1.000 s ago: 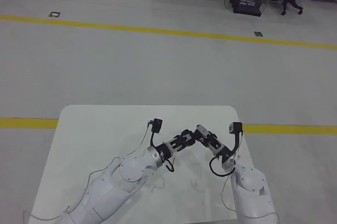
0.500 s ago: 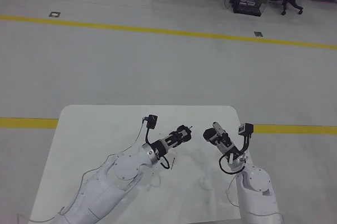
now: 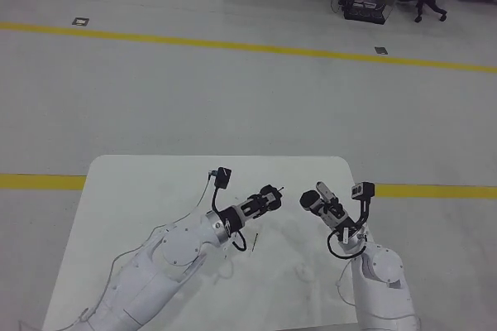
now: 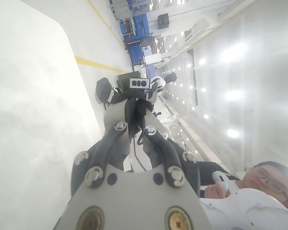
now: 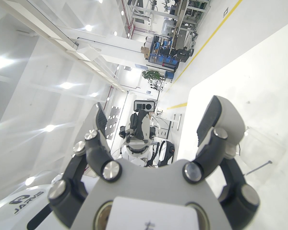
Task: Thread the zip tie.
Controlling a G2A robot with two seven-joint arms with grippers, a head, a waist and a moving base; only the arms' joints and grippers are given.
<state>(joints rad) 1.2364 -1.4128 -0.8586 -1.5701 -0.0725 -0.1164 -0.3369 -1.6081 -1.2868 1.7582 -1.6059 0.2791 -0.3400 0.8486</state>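
**Top view.** Your left tool (image 3: 270,198) and right tool (image 3: 310,199) point toward each other above the white surface (image 3: 132,215), tips apart with a clear gap between them.

**Left wrist view.** The left tool is narrow, and its fingers (image 4: 115,112) are drawn together to a point. You cannot tell whether anything is pinched between them.

**Right wrist view.** The right tool stands wide, with its ribbed pads (image 5: 206,118) well apart on either side of the frame. The left tool shows farther off between them.

**The task's thing.** The zip tie (image 5: 258,167) is a thin dark strip with a small head at one end. It lies flat on the surface and touches neither tool. In the top view you find it as a short dark line just beside the left arm's wrist. That puts it behind the left tool's tips, on the side nearer the robot. The right tool is farther from it, on the other side of the gap between the tools.
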